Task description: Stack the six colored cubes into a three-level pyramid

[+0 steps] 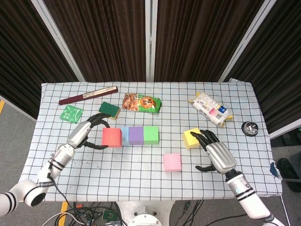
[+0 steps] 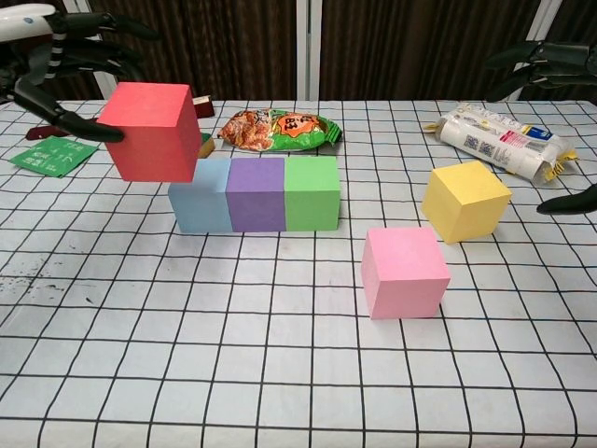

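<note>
A: Which step is this?

B: The second level, I'd judge. The bottom row is down: blue cube point(image 2: 199, 195), purple cube point(image 2: 255, 193) and green cube point(image 2: 312, 192) touching side by side. The left hand point(image 1: 85, 132) grips the red cube point(image 2: 150, 130) between thumb and fingers, off the table, at about ten o'clock from the blue cube in the chest view.

A: And the other hand?

B: The right hand point(image 1: 214, 153) holds nothing, fingers spread, fingertips well above the yellow cube point(image 2: 465, 200) (not touching it). The pink cube point(image 2: 404, 272) sits alone at five o'clock from the green one.

A: What does the next move call for?

B: Carrying red toward three o'clock until it straddles the blue-purple seam, squaring it up, then lowering gently so the row isn't nudged.
</note>
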